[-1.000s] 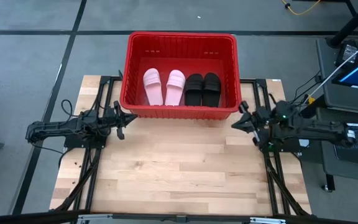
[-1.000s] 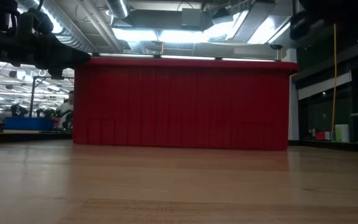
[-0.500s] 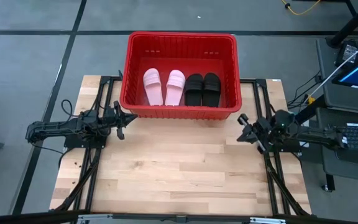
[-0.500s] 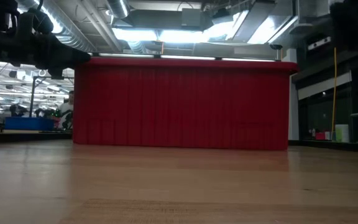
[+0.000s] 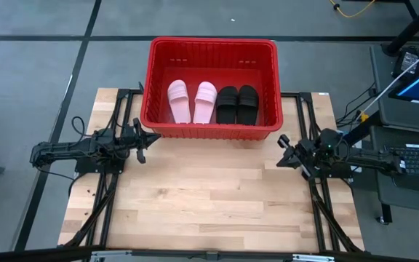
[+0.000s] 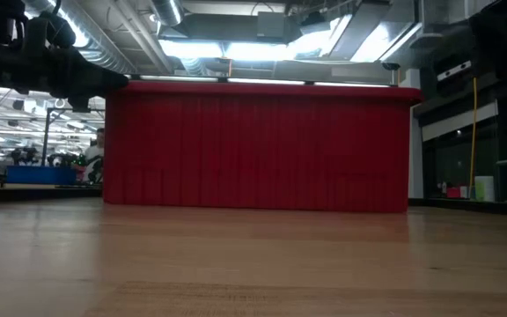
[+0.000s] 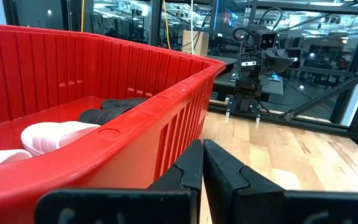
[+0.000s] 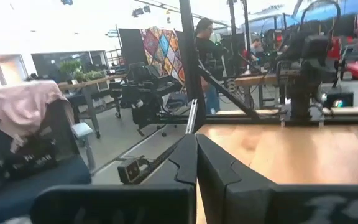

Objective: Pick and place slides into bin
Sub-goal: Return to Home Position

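Pale wooden plank table (image 5: 209, 196) carries all items. Two pale pink open-toe slide sandals (image 5: 192, 101) and two black open-toe slide sandals (image 5: 237, 104) lie side by side, pink on the left, inside the large rectangular red plastic slatted bin (image 5: 213, 42) at the table's far edge. Left gripper (image 7: 201, 146) sits just beside the bin's near left corner, fingers pressed together, holding nothing. Right gripper (image 8: 196, 140) sits near the bin's near right corner, apart from it, fingers likewise together and empty.
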